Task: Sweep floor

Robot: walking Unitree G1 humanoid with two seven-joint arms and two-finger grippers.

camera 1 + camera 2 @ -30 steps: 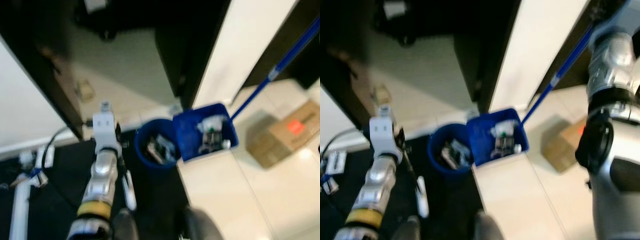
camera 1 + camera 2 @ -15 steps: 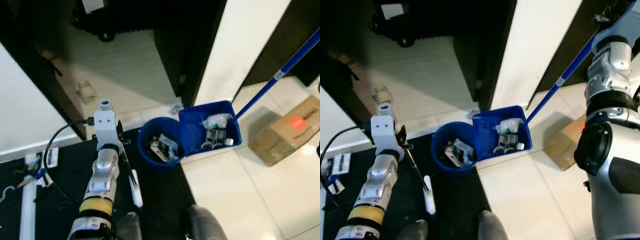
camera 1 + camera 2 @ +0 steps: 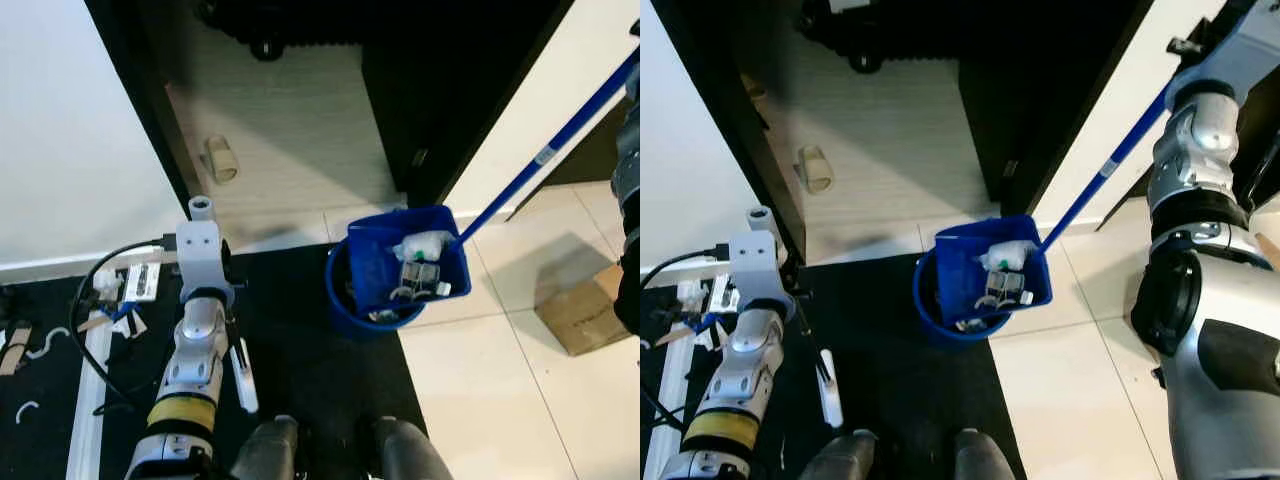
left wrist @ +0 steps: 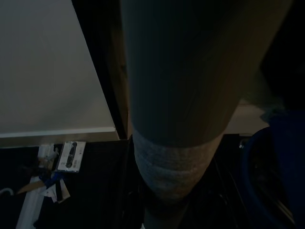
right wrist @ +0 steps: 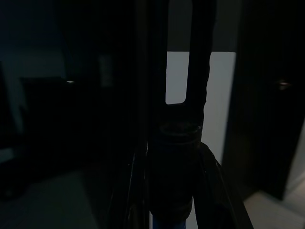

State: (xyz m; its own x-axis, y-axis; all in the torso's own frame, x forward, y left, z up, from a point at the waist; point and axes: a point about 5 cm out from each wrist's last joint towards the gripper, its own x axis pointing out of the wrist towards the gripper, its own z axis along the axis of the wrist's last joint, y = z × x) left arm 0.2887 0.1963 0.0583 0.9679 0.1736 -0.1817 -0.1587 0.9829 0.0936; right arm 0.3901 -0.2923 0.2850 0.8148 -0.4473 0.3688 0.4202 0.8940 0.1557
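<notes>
While the blue dustpan [image 3: 408, 268], laden with litter, sits tilted over the blue bin [image 3: 352, 310], we judge emptying under way. Our right gripper [image 5: 177, 138] clasps its long handle [image 3: 540, 155]; left fingers: cannot tell. Next: tip further.

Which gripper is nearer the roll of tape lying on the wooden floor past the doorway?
Left. The left gripper hangs low over the black mat, on the same side as the tape roll. The right arm is raised on the far side, holding the blue dustpan handle.
</notes>
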